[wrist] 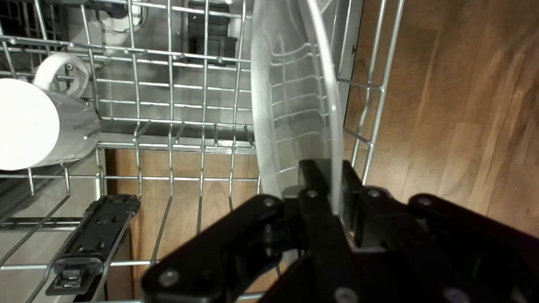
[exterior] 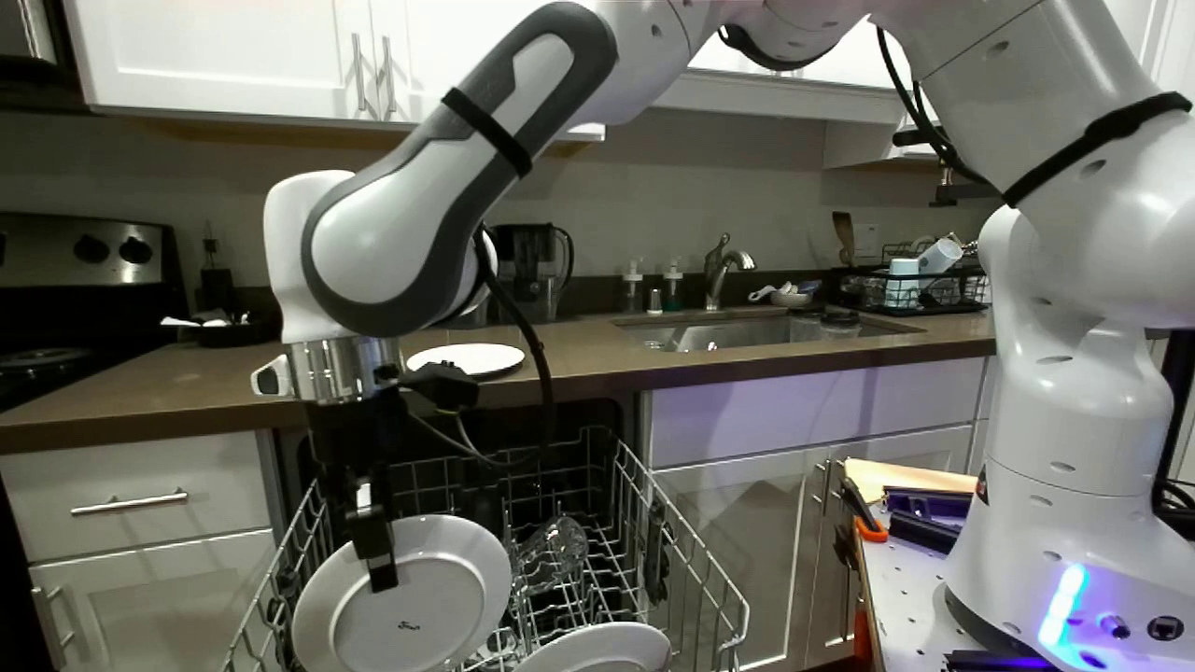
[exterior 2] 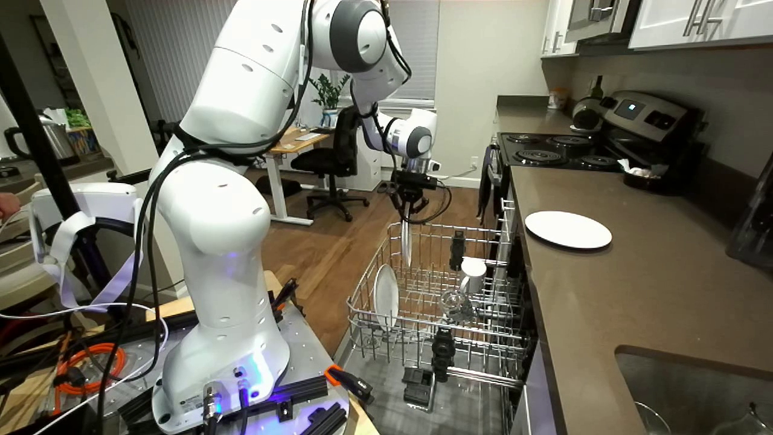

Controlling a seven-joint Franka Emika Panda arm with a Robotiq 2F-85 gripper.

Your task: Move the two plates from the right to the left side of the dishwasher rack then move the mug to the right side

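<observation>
At the rim of a glossy white plate (exterior: 425, 597), the gripper (wrist: 332, 185) clenches the thin edge, a finger lying on either face. The plate hangs on edge at the end of the dishwasher rack (exterior: 691, 536) farther from the arm's base (exterior 2: 223, 362); whether its lower edge meets the wires cannot be made out. Just beside it in the wrist view runs the rack's wire wall, while rows of tines lie between it and the white mug (wrist: 76, 130), which sits in the rack with a round end toward the camera. A black fitting (wrist: 94, 231) lies lower in that view. In an exterior view, a clear glass (exterior 2: 456, 305) occupies the place just beside the mug, and the second plate (exterior 2: 386, 296) stands upright nearer the base. A dark cable (exterior: 541, 359) loops in the air above the rack. Alongside, the counter (exterior 2: 640, 302) bears a lone white plate (exterior 2: 567, 229) between the stove (exterior 2: 558, 151) and the sink (exterior 2: 694, 374), with a pitcher (exterior: 527, 257) farther back.
</observation>
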